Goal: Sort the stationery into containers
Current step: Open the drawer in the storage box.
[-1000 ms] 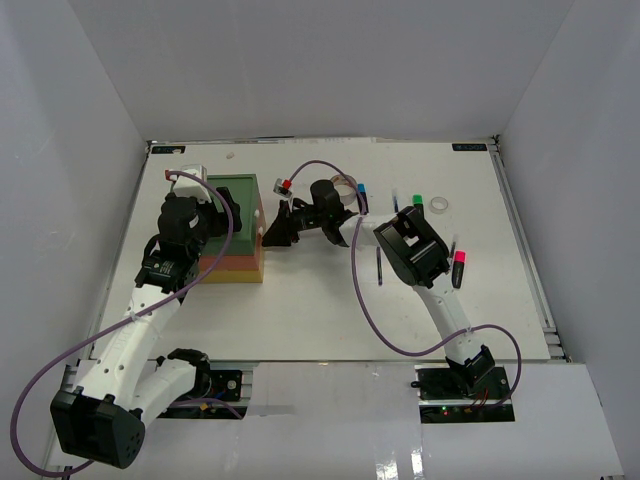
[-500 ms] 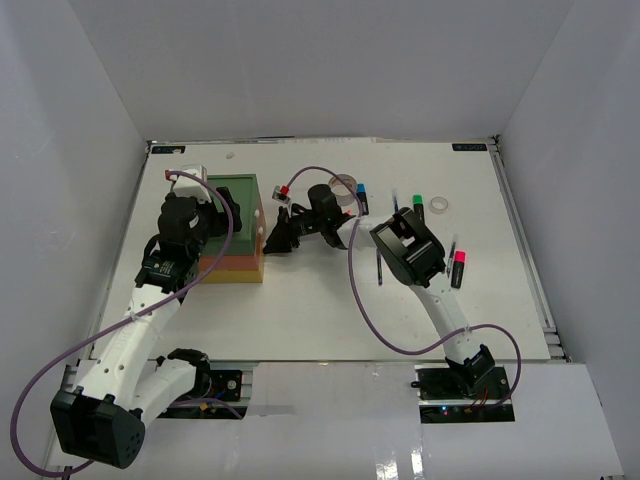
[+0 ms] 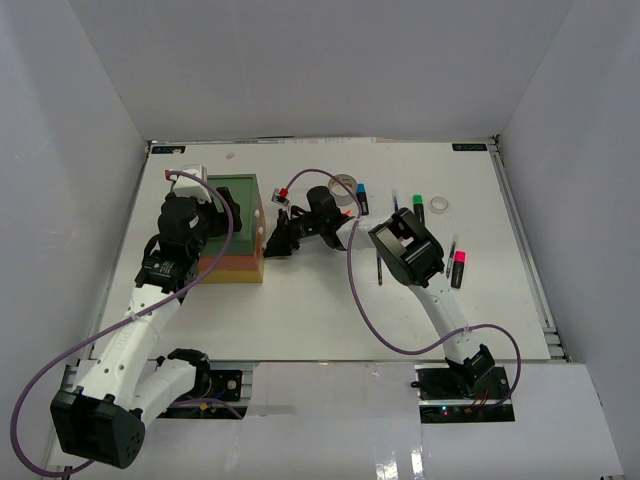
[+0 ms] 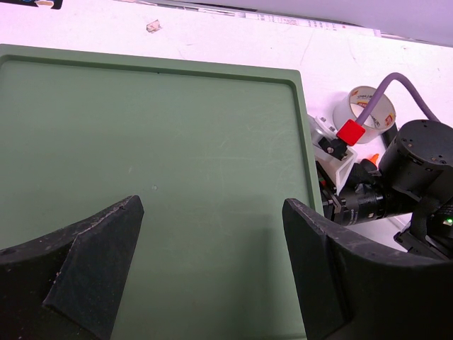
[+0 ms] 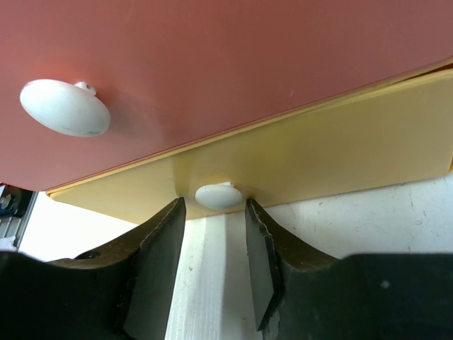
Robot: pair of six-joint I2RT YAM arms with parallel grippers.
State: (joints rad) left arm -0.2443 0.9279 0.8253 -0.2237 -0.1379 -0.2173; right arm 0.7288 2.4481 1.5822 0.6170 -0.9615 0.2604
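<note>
The drawer stack [image 3: 240,262] has a green top [image 4: 148,156], a red-orange tier [image 5: 233,64] and a yellow tier [image 5: 340,149] at the bottom. My left gripper [image 4: 212,212] hovers open over the green top, holding nothing. My right gripper [image 5: 214,207] is open at the stack's right face, with a finger on each side of the yellow drawer's white knob [image 5: 220,195]. The red-orange drawer's knob [image 5: 65,108] is above it to the left. On the table lie the grey tape roll [image 3: 343,187], a blue-capped highlighter [image 3: 361,197], a green-capped highlighter [image 3: 418,207], the clear tape ring [image 3: 438,206] and a thin pen [image 3: 379,266].
A pink-capped highlighter [image 3: 459,268] and another pen [image 3: 452,248] lie right of my right arm. A purple cable [image 3: 352,290] loops from the right wrist over the table. White walls enclose the table on three sides.
My right gripper has moved a little down. The left arm has not moved.
</note>
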